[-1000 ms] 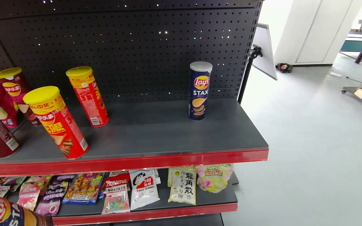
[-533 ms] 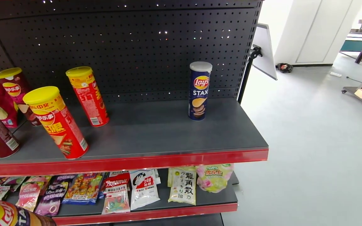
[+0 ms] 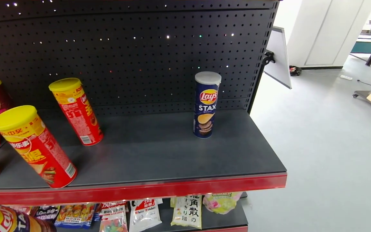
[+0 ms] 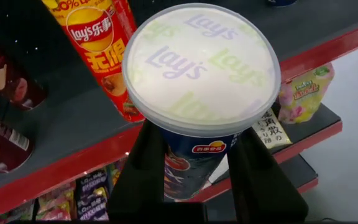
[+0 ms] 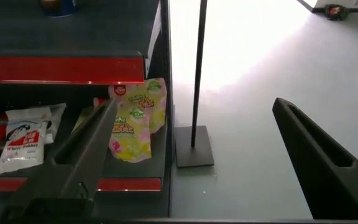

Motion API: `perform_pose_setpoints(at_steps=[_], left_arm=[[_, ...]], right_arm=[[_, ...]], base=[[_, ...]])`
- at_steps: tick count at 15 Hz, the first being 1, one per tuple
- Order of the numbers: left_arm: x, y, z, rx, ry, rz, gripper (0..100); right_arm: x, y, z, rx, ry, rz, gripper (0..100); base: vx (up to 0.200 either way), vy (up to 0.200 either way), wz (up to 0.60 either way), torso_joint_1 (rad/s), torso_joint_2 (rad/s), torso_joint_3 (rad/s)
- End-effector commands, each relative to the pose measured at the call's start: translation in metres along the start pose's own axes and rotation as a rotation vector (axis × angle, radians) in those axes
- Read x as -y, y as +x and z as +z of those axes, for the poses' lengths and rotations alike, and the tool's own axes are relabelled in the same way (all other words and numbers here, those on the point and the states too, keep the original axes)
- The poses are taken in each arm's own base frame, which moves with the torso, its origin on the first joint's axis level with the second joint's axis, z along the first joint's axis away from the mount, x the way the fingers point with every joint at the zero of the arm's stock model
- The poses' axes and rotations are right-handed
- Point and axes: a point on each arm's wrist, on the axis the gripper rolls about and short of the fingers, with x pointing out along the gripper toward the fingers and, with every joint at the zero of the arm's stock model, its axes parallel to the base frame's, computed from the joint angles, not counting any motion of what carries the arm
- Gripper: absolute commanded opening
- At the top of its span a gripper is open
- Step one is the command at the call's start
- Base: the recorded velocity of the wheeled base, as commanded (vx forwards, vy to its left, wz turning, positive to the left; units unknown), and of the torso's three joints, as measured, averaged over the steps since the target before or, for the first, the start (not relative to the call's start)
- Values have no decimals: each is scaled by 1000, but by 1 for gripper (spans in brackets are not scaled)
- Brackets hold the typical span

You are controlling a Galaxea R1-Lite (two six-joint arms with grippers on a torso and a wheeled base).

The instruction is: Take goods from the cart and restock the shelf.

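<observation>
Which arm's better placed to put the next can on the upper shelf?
Left. The left gripper holds a blue chip can in front of the shelf's red edge. The right gripper is open and empty, down by the lower shelf's end.

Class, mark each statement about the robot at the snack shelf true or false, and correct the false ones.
1. The left pincer grips a blue can with a white lid. True.
2. The right pincer holds a can too. False: it is open and empty.
3. The lone shelf can, right of the red cans, lies on its side. False: it stands upright.
4. The red cans have yellow lids. True.
</observation>
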Motion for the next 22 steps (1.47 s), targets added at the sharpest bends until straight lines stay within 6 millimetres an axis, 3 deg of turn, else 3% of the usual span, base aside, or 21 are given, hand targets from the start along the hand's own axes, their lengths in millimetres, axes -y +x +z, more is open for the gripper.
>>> perform_pose_setpoints(at_steps=[1, 4, 6, 8, 9, 13, 14, 16, 18, 20, 22], left_arm=[[0, -1, 0, 9, 5, -9, 0], [-1, -8, 6, 73, -35, -99, 0], [-6, -16, 25, 84, -160, -151, 0], [-9, -19, 38, 25, -218, -173, 0], [-9, -16, 39, 6, -229, -176, 0], [-9, -12, 36, -49, -270, -184, 0], [-8, -7, 32, -73, -273, -179, 0], [-10, 0, 36, -55, -267, -170, 0], [-11, -3, 41, -57, -268, -180, 0], [-12, 1, 47, -85, -273, -200, 0], [-14, 4, 52, -87, -274, -202, 0]], right_arm=[[0, 0, 0, 0, -5, 2, 100], [-1, 0, 1, 8, -19, 43, 100], [0, 4, 58, 15, -11, 129, 100], [1, 19, 91, -31, -2, 195, 100], [1, 27, 91, -75, -4, 256, 100], [-8, 101, 119, -209, 6, 409, 100], [-15, 142, 124, -180, 2, 442, 100], [-25, 193, 125, -148, 10, 545, 100], [-34, 237, 139, -139, 40, 656, 100], [-49, 275, 149, -118, 37, 735, 100], [-64, 293, 147, -128, 39, 825, 100]], base=[[0, 0, 0, 0, 0, 0], [0, 0, 0, 0, 0, 0], [0, 0, 0, 0, 0, 0], [0, 0, 0, 0, 0, 0], [0, 0, 0, 0, 0, 0], [0, 0, 0, 0, 0, 0], [0, 0, 0, 0, 0, 0], [0, 0, 0, 0, 0, 0], [0, 0, 0, 0, 0, 0], [0, 0, 0, 0, 0, 0], [0, 0, 0, 0, 0, 0]])
